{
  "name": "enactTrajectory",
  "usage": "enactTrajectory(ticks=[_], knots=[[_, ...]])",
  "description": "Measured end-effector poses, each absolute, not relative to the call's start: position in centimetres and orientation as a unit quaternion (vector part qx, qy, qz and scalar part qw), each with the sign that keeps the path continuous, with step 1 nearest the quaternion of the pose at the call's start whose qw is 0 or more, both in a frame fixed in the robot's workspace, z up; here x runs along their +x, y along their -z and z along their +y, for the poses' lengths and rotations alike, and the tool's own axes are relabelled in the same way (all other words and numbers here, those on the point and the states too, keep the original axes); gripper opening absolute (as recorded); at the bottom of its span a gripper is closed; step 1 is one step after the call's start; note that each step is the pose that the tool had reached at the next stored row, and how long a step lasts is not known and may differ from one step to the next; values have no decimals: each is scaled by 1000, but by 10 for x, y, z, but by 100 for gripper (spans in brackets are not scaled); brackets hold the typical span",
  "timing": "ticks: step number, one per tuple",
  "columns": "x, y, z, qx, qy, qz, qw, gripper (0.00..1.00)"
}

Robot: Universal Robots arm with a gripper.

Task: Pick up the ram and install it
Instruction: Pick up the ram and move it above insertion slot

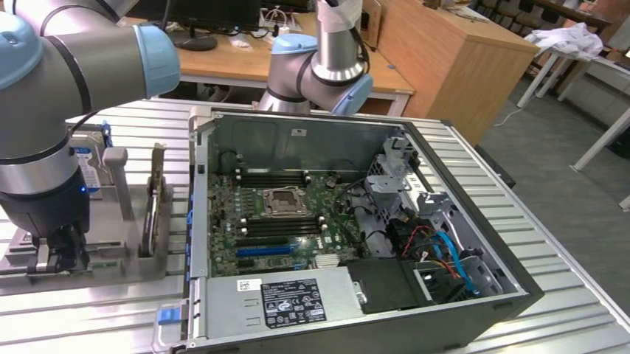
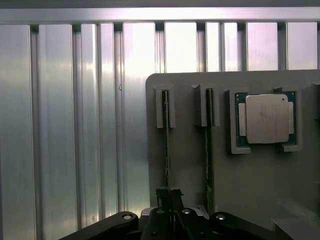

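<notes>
Now the jaws are clenched on the ram (image 2: 166, 150), upright in the grey holder (image 2: 187, 160). A processor (image 2: 266, 119) lies in that holder too

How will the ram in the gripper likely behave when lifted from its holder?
The ram looks thin and flat: probably light and stiff, not floppy. Slotted on edge in the grey holder, it may bind if pulled askew. The gripper shut on its thin body might let it pivot.
</notes>
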State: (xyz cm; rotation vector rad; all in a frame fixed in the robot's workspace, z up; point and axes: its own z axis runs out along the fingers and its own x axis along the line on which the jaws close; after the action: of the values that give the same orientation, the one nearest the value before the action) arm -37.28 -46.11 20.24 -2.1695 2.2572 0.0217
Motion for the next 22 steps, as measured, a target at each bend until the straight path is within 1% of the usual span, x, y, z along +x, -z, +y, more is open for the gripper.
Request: enactTrajectory(ticks=[22], knots=[[-373,-202,-461,-698,-7,716,5,12]])
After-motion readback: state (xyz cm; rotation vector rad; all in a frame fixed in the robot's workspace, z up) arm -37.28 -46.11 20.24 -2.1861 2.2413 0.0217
